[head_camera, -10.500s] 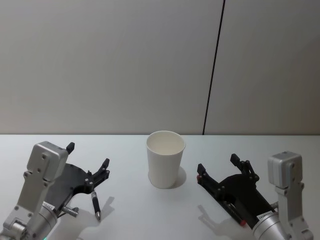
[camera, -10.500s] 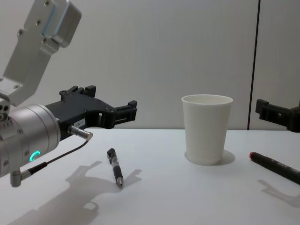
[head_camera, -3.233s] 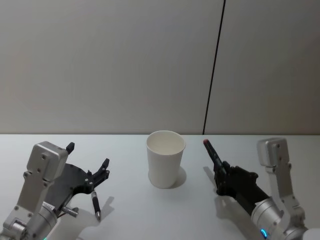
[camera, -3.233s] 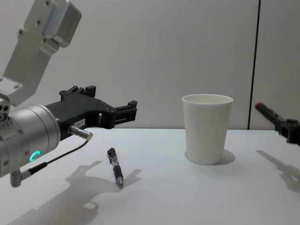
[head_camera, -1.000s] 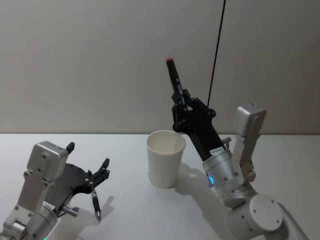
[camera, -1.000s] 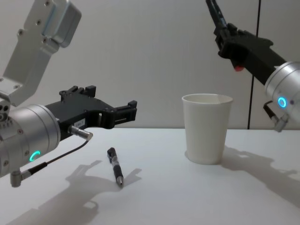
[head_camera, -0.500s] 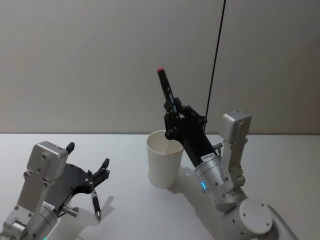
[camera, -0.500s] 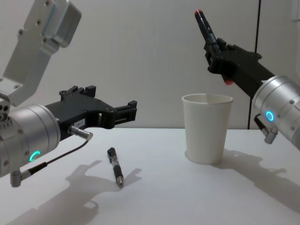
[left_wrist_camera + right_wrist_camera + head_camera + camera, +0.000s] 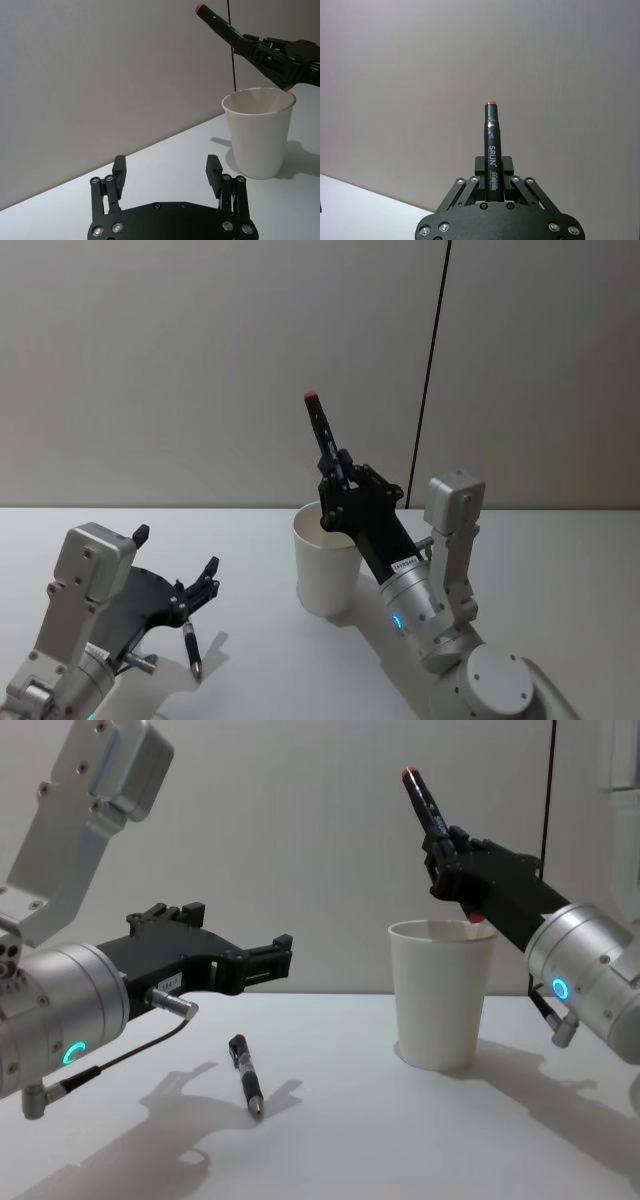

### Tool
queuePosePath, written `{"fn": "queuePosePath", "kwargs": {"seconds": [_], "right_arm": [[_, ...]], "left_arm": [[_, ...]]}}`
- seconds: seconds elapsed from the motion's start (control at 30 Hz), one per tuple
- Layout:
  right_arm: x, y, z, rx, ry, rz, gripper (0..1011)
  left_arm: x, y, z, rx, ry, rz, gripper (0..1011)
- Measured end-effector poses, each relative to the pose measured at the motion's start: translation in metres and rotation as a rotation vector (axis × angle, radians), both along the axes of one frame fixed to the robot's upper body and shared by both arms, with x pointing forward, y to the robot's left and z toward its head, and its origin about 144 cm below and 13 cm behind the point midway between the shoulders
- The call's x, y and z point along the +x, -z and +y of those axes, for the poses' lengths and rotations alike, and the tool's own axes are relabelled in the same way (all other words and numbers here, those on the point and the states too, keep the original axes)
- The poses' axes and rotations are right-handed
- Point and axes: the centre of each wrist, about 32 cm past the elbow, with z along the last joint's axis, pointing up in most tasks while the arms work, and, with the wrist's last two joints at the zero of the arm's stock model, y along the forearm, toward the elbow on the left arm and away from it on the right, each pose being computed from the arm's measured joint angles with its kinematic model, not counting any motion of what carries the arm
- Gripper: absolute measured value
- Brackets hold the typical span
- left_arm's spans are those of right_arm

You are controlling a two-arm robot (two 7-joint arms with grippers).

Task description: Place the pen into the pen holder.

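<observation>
My right gripper [image 9: 338, 474] is shut on a black pen [image 9: 322, 436] with red ends, holding it tilted with its upper end leaning left. It hangs over the mouth of the white paper pen holder [image 9: 322, 578]. In the chest view the pen [image 9: 424, 802] slants up from the gripper [image 9: 446, 846], and its lower red tip sits just above the holder's [image 9: 440, 1005] rim. The right wrist view shows the pen [image 9: 492, 145] clamped between the fingers. My left gripper [image 9: 177, 551] stays open and low on the left, over a second black pen [image 9: 191, 648] lying on the table.
The white table [image 9: 250, 660] runs back to a plain grey wall with a dark vertical seam [image 9: 430, 370]. The second pen [image 9: 246, 1075] lies left of the holder. The left wrist view shows the holder [image 9: 258, 135] ahead of the open left gripper [image 9: 166, 165].
My right gripper has carried the pen left and up, from beside the holder to over its mouth. The left arm and the pen on the table have not moved.
</observation>
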Motion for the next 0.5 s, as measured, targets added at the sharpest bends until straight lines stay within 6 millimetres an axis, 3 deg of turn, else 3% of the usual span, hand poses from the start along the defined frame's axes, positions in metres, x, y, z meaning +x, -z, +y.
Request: {"fn": "queuePosePath", "kwargs": {"seconds": [0.5], "right_arm": [[0.0001, 0.0058, 0.0050, -0.017, 0.004, 0.013, 207]], "left_arm": [[0.0000, 0.0000, 0.0000, 0.000, 0.000, 0.000, 1002]]}}
